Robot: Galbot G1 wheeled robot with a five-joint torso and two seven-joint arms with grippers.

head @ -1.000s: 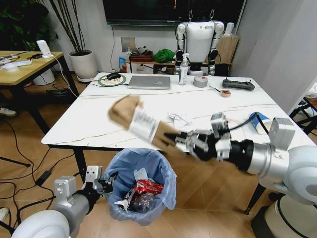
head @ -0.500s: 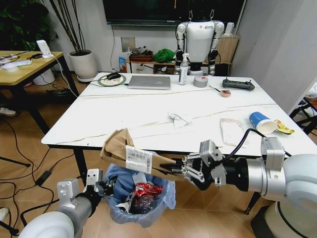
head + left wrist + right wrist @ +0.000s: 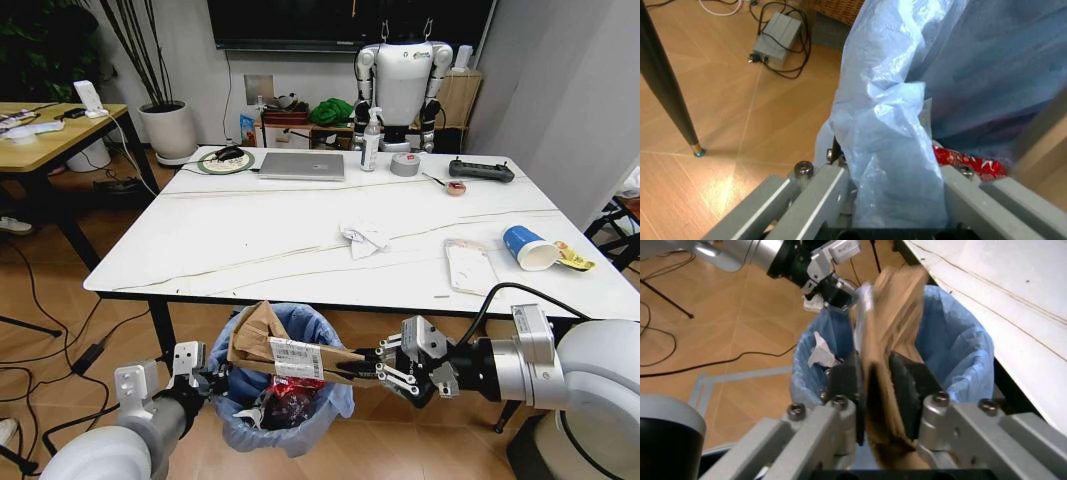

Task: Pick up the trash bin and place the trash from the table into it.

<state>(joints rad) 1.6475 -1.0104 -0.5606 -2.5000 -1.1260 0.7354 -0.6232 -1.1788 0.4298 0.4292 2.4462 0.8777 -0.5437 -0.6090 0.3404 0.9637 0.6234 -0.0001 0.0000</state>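
Observation:
The trash bin (image 3: 322, 398), lined with a crinkly light-blue bag, hangs just below the white table's (image 3: 230, 235) front edge. My left gripper (image 3: 207, 379) is shut on its bag-covered rim (image 3: 890, 165). My right gripper (image 3: 368, 364) is opening on a torn brown cardboard box (image 3: 280, 347), which lies tilted across the bin's mouth (image 3: 953, 355); the box (image 3: 883, 365) sits between the right pads. Red wrappers (image 3: 292, 385) and white paper lie inside the bin. On the table rest crumpled white paper (image 3: 365, 238), a blue paper cup (image 3: 527, 247) and a yellow wrapper (image 3: 571, 261).
A laptop (image 3: 302, 165), spray bottle (image 3: 371, 141), grey tape roll (image 3: 405, 164) and black controller (image 3: 481, 171) stand along the table's far side. A flat clear packet (image 3: 469, 265) lies near the cup. A yellow wooden table (image 3: 50, 130) stands at the left; cables (image 3: 60, 340) trail over the floor.
My right gripper has come down and back from over the table's edge, lowering the cardboard box onto the bin's mouth. The left gripper has kept its hold on the bin's rim.

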